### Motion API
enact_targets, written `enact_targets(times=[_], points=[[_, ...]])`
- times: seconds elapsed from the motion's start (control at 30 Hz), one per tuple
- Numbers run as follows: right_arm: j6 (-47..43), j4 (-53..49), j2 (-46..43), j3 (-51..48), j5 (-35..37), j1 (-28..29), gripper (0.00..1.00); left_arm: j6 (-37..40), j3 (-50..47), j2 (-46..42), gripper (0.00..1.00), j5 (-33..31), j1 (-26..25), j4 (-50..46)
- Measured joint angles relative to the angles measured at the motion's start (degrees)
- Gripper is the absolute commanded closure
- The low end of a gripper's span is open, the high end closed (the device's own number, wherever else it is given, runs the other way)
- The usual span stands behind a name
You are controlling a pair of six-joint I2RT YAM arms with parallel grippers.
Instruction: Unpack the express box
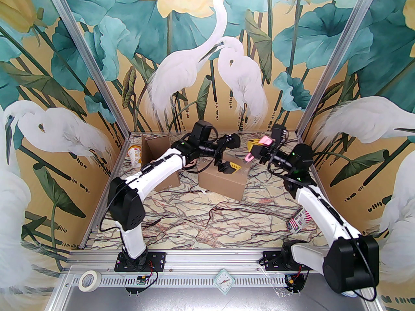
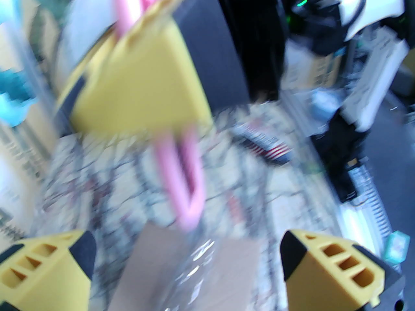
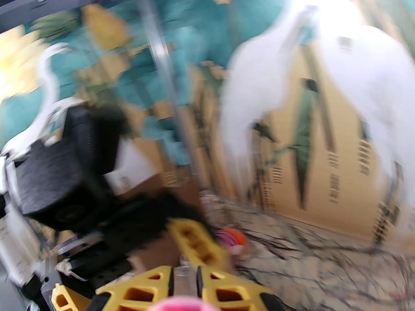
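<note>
left fingers (image 2: 337,266) were seen spread wide, empty, above the taped express box (image 1: 223,181) mid bench (image 1: 201,225). right fingers (image 1: 253,145) were clamped on a pink tool (image 1: 265,140); its type was lost to blur. a second box (image 1: 155,151) was half hidden by the left arm (image 1: 155,173).

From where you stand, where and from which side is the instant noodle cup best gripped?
The instant noodle cup stands upright, with the open cardboard box close on its right and the enclosure wall on its left. So probably grip its side wall below the rim, coming from the near side.
</note>
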Motion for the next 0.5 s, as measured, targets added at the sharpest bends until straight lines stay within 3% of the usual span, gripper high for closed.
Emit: enact_targets(times=[0.3, 0.5], points=[[22.1, -8.8, -13.6, -11.0, 35.8, 0.8, 1.00, 13.2, -5.0, -4.3, 0.00, -7.7, -3.3, 2.6], [33.8, -9.8, -16.6, -18.1, 49.8, 4.6, 1.00, 17.4, -6.2, -3.6, 0.01, -9.4, -7.3, 0.2]])
